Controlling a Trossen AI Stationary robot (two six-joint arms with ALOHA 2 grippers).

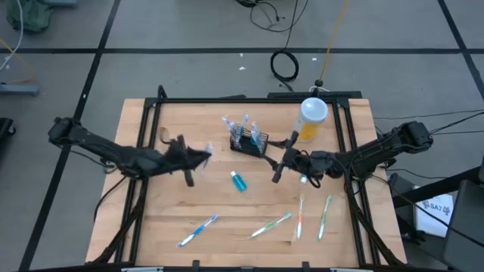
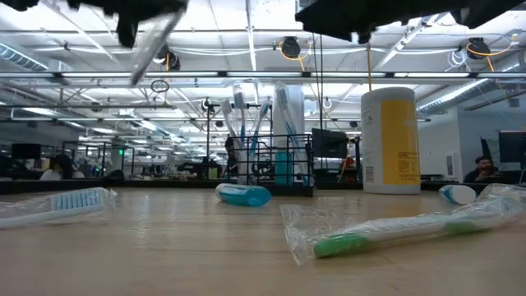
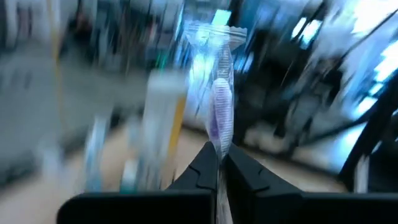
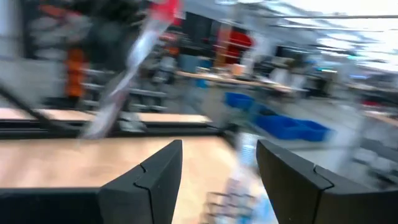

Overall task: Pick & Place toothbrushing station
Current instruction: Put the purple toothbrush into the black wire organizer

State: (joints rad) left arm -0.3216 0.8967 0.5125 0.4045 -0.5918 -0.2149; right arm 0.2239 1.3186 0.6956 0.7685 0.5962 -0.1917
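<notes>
The toothbrushing station (image 1: 248,140) is a small black wire caddy with several wrapped toothbrushes standing in it. It rests on the table's far middle and also shows in the low view (image 2: 271,164). My left gripper (image 1: 195,156) hovers left of the caddy, shut on a clear-wrapped toothbrush (image 3: 219,106). My right gripper (image 1: 281,160) hovers right of the caddy, open and empty, as the right wrist view (image 4: 217,177) shows. Both grippers are above the table. My left gripper pinches the wrapped toothbrush between its two fingertips (image 3: 208,167), on the wrapper just below the purple head (image 3: 221,134). The toothbrush stands out beyond the fingers, lifted clear of the table. In the low view it slants down from the gripper (image 2: 152,45).
A yellow bottle with a white lid (image 1: 311,118) stands right of the caddy. A small blue item (image 1: 239,181) lies near the middle. Several wrapped toothbrushes lie toward the near edge (image 1: 198,229), (image 1: 271,225), (image 1: 300,215), (image 1: 325,215). A black frame (image 1: 151,113) borders the table.
</notes>
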